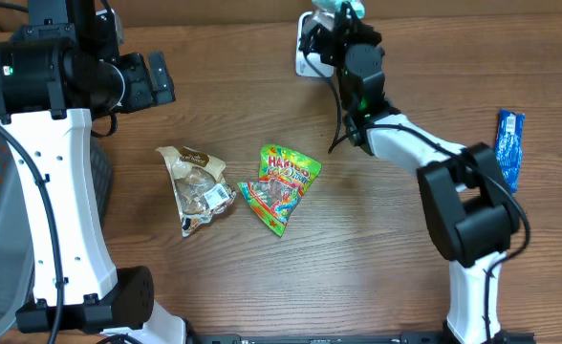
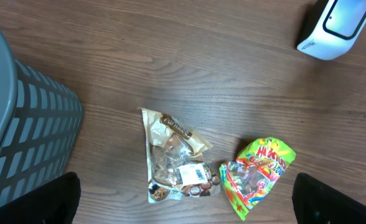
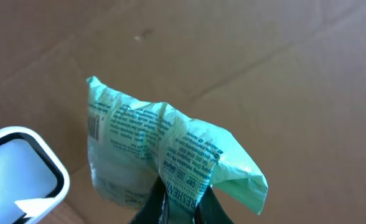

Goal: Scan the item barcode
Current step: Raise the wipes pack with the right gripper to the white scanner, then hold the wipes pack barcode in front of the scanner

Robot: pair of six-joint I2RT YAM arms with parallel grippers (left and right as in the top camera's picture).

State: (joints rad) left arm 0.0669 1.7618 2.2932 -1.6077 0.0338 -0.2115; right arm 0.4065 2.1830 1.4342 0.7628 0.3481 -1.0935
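My R gripper (image 3: 178,202) pinches one fold of the thin pale-green crinkly plastic packet (image 3: 164,143), near the white rounded plastic scanner (image 3: 21,171); it's light, floppy & prob slick, so I'd hold an edge seam, keeping its barcode (image 3: 94,126) clear; L gripper (image 1: 162,81) is spread wide, empty, well away from it.

Packet (image 3: 164,149) right of scanner (image 3: 21,171)

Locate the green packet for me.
In the right wrist view the green packet is pinched in the right gripper, beside the white scanner.
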